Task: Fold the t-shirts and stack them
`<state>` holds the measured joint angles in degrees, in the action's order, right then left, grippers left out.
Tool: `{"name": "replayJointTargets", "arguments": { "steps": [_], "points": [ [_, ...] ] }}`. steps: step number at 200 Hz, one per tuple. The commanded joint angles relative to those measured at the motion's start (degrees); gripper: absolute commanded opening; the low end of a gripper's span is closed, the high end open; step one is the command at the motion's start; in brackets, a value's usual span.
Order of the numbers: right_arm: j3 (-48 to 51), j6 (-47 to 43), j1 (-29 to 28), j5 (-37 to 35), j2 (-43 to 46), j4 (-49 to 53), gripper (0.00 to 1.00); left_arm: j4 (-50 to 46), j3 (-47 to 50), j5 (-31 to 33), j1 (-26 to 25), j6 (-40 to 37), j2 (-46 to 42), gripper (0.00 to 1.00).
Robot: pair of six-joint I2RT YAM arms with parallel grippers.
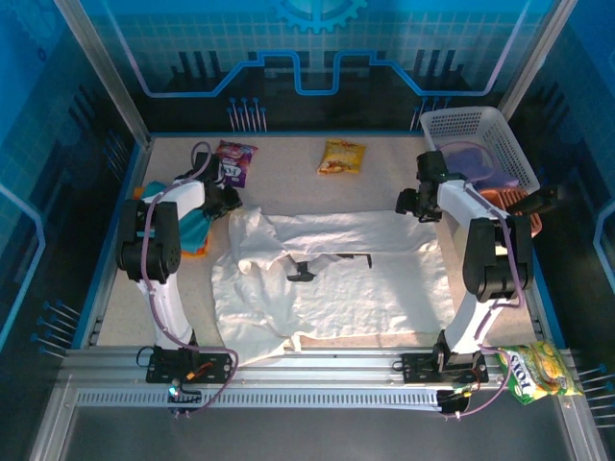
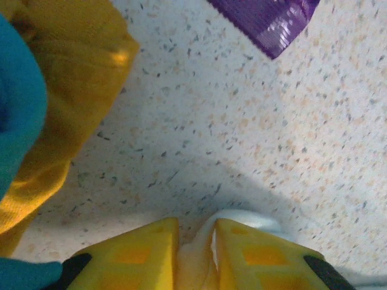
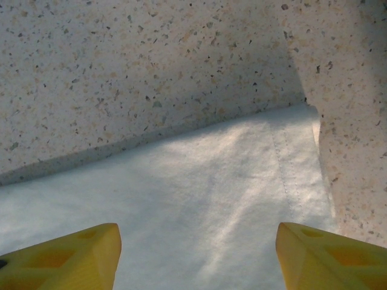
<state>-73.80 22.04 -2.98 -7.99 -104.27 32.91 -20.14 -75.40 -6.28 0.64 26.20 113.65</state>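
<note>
Pinched narrow, the left jaws hold a bunched bit of the white t-shirt [image 1: 336, 279] between their yellow fingers [image 2: 142, 254], at the shirt's far left corner. This grip is just beside the orange t-shirt [image 2: 78, 90] and the teal t-shirt [image 2: 21, 109], which lie piled together at the left edge of the surface [image 1: 384, 187]. Spread wide with nothing between them, the right jaws hang over the far right corner of the white cloth, where a stitched hem meets bare surface.

The surface is speckled beige, with a blue rim, and blue patterned panels with metal posts wall it in. The white t-shirt lies spread and creased across the middle, its near edge close to the rail where the arm bases are bolted. Behind it a strip of bare surface runs from side to side. A purple packet [image 1: 234, 161] and a yellow packet [image 1: 341, 157] lie on that strip, well apart. A white basket [image 1: 461, 115] sits in the far right corner, near the right arm. A green and yellow packet [image 1: 533, 373] lies at the near right, by the rail.
</note>
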Motion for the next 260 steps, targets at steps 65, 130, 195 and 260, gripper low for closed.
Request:
{"name": "replayJointTargets", "arguments": {
  "steps": [65, 130, 195, 260],
  "points": [
    [-7.34, 1.83, -0.04, -2.2, -10.34, 4.5, 0.58, -0.91, 3.06, 1.71, 0.57, 0.61, -6.13, 0.03],
    [-7.52, 4.44, 2.55, -4.55, -12.02, 5.5, 0.49, -8.25, 4.93, 9.13, 0.59, -0.62, -14.82, 0.0],
    [-5.3, 6.45, 4.56, -4.62, -10.3, 4.43, 0.47, -13.07, 8.81, 14.75, 1.41, -0.36, -20.3, 0.01],
    [-5.43, 6.17, 4.97, -4.36, -10.17, 4.15, 0.47, -14.57, 9.57, 15.22, 2.67, -1.7, -16.18, 0.26]
  ]
}}
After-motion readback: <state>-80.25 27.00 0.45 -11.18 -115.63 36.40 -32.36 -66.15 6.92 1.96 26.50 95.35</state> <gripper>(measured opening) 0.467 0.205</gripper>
